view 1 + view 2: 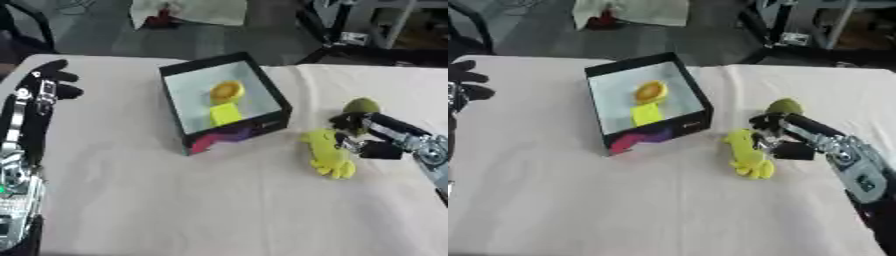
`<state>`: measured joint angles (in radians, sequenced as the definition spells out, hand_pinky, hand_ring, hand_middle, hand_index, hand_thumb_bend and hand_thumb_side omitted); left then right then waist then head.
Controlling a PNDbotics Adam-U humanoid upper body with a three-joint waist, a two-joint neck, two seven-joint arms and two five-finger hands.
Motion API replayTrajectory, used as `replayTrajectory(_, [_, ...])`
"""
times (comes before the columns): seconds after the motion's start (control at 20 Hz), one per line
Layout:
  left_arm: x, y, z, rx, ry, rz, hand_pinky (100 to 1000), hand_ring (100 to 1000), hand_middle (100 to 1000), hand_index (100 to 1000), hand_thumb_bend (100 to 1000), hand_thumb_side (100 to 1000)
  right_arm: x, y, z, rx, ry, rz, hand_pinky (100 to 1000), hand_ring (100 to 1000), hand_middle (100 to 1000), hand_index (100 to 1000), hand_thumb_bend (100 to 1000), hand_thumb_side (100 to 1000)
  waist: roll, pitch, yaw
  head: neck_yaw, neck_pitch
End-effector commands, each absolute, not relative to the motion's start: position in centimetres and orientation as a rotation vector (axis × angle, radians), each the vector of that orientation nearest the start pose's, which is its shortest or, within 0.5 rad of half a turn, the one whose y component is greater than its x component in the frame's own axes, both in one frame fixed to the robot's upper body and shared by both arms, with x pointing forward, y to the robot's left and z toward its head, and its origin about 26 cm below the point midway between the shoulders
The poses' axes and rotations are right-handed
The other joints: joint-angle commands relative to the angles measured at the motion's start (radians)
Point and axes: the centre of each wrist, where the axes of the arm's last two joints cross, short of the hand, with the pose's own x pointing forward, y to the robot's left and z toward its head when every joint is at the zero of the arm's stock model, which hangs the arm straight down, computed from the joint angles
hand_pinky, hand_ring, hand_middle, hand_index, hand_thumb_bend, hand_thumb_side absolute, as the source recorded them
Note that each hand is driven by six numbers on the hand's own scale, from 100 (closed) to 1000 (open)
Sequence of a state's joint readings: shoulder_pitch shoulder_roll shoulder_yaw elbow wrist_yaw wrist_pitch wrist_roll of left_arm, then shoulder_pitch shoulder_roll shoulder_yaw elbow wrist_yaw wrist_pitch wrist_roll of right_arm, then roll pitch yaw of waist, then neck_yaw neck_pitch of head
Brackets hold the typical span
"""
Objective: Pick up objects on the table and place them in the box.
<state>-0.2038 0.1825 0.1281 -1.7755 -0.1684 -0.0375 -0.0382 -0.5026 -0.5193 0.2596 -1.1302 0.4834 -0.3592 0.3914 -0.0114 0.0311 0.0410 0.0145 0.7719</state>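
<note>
The yellow plush toy (329,153) lies on the worktop (219,200) just right of the black box (224,100), touching my right hand (367,135). My fingers (348,145) there curl toward the toy's upper part, though I cannot tell whether they have hold of it. An olive-green round object (360,105) sits just behind that hand. Inside the box lie an orange round piece (227,91) and a yellow block (224,114). My left hand (48,82) hovers above the worktop's far left, fingers relaxed, holding nothing.
</note>
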Motion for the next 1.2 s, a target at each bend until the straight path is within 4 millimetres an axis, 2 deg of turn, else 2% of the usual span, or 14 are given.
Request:
replayTrajectory(0.05, [31.41, 29.01, 12.12, 0.338, -2.014, -0.261, 697, 584, 618, 821, 100, 875, 40.03, -32.6, 6.8, -0.362, -1.461, 1.468, 816, 834, 785, 915, 100, 879, 0.008, 0.005, 0.002, -0.005, -0.002])
replayTrajectory(0.45, [31.41, 28.91, 12.12, 0.334, -2.015, -0.262, 703, 584, 618, 821, 100, 876, 40.41, -32.44, 6.35, -0.368, -1.391, 1.521, 818, 836, 793, 923, 100, 860, 0.008, 0.003, 0.004, -0.004, -0.002])
replayTrajectory(0.5, [31.41, 28.89, 12.1, 0.333, -2.015, -0.262, 706, 584, 618, 822, 100, 877, 40.45, -32.44, 6.24, -0.37, -1.377, 1.534, 819, 836, 796, 925, 100, 826, 0.008, 0.003, 0.005, -0.005, -0.002])
replayTrajectory(0.6, [31.41, 28.87, 12.08, 0.332, -2.015, -0.263, 707, 584, 618, 821, 100, 877, 40.48, -32.37, 6.04, -0.374, -1.351, 1.565, 820, 834, 800, 926, 100, 688, 0.008, 0.003, 0.004, -0.005, -0.002])
replayTrajectory(0.65, [31.41, 28.87, 12.09, 0.333, -2.015, -0.263, 707, 584, 618, 821, 100, 877, 40.48, -32.31, 5.97, -0.376, -1.342, 1.582, 820, 834, 800, 926, 100, 648, 0.008, 0.003, 0.003, -0.006, -0.002])
replayTrajectory(0.7, [31.41, 28.87, 12.09, 0.332, -2.015, -0.263, 707, 585, 618, 822, 100, 877, 40.48, -32.27, 5.92, -0.379, -1.333, 1.599, 820, 832, 803, 928, 100, 485, 0.008, 0.003, 0.003, -0.006, -0.002])
replayTrajectory(0.8, [31.4, 28.85, 12.09, 0.332, -2.015, -0.263, 709, 585, 618, 822, 100, 877, 40.48, -32.2, 5.89, -0.389, -1.319, 1.631, 819, 824, 800, 929, 100, 287, 0.008, 0.004, 0.003, -0.005, -0.002])
replayTrajectory(0.95, [31.39, 28.84, 12.09, 0.331, -2.015, -0.263, 710, 585, 618, 822, 100, 877, 40.5, -32.2, 5.9, -0.4, -1.313, 1.655, 812, 803, 784, 927, 100, 284, 0.008, 0.004, 0.002, -0.005, -0.002])
replayTrajectory(1.05, [31.38, 28.84, 12.1, 0.331, -2.016, -0.264, 709, 585, 618, 822, 100, 878, 40.53, -32.26, 6.01, -0.416, -1.329, 1.651, 795, 762, 730, 901, 100, 272, 0.008, 0.004, 0.001, -0.005, -0.002])
replayTrajectory(1.2, [31.38, 28.85, 12.13, 0.331, -2.017, -0.263, 710, 585, 618, 822, 100, 878, 40.5, -32.35, 6.12, -0.45, -1.377, 1.621, 754, 675, 594, 813, 100, 253, 0.009, 0.005, 0.001, -0.004, -0.002])
